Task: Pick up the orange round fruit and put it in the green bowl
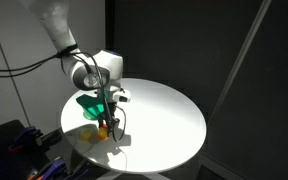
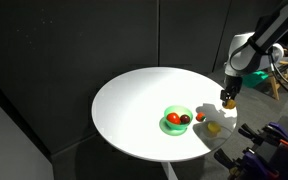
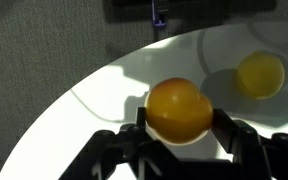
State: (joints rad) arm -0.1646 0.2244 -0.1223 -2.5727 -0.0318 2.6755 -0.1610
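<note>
Wrist view and both exterior views show the round white table (image 2: 134, 110), lit against a dark backdrop. The robot arm (image 2: 259, 45) reaches in over the table's edge, and its gripper (image 2: 229, 100) points down. In the wrist view the two black fingers (image 3: 234, 135) press against opposite sides of the orange round fruit (image 3: 179, 110), so the jaws are clamped on it. The fruit sits between the fingertips and appears raised a little off the tabletop, near the rim of the table. The green bowl (image 2: 177, 128) stands on the table, apart from the gripper and nearer the table's middle. It holds a red fruit (image 2: 174, 119) with something darker just beside it. A paler lemon-yellow fruit (image 3: 260, 75) rests on the table near the gripper. A smaller red fruit (image 2: 199, 117) lies between that one and the bowl.
</note>
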